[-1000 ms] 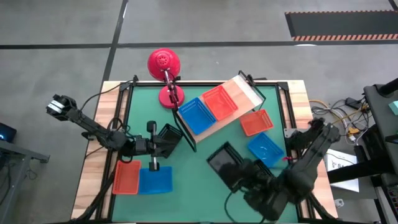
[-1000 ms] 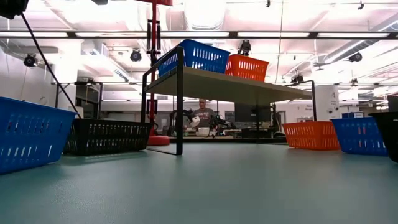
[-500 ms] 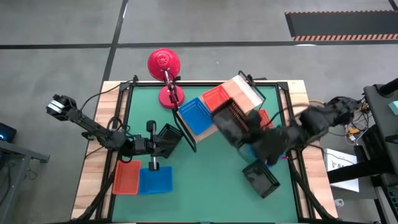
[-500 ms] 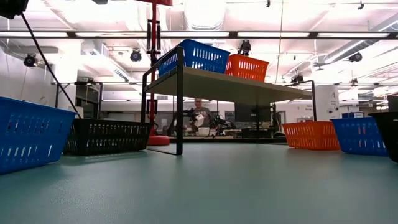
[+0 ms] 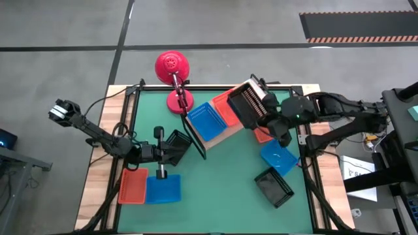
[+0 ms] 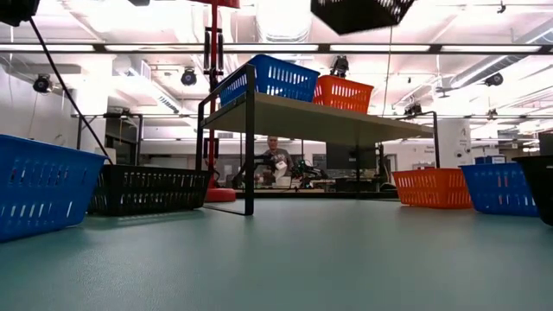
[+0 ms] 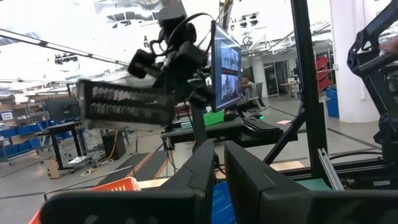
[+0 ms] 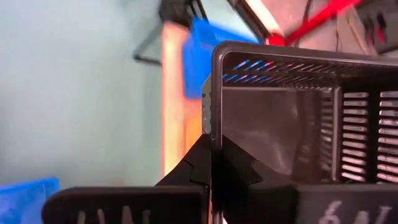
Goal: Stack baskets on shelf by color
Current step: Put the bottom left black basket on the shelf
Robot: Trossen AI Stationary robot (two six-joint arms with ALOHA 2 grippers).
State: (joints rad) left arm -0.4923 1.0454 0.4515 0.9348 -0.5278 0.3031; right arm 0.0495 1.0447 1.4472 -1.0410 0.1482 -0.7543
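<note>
Right end effector [image 5: 266,112] was clamped on the rim of a black basket [image 5: 251,104], holding it in the air, tilted on edge, above the far right end of the shelf [image 5: 240,117]. In the right wrist view the two fingers [image 8: 214,163] pinched the basket wall [image 8: 292,124] between them. From the low view the held basket's underside [image 6: 359,12] showed high above the shelf top [image 6: 320,117].

On the shelf board: a blue basket [image 5: 206,121] toward its left end, a red-orange basket [image 5: 226,104] just beside it, partly covered by the held one.

On the green mat of the counter [image 5: 222,176], right side: a second red-orange basket [image 5: 264,135] mostly hidden under the right arm, a blue basket [image 5: 279,157] near it, and another black basket [image 5: 274,187] closer to the front edge.

Left end effector [image 5: 171,151] sat high over the mat, left of the shelf, at a black basket [image 5: 178,140]; fingers [image 7: 205,171] close together with a narrow slit between them, whether they gripped anything I could not tell. In front of it, a red-orange basket [image 5: 133,185] and a blue basket [image 5: 163,189] lay touching side by side.

Round red lamp [image 5: 173,67] stood at the back edge of the counter.
</note>
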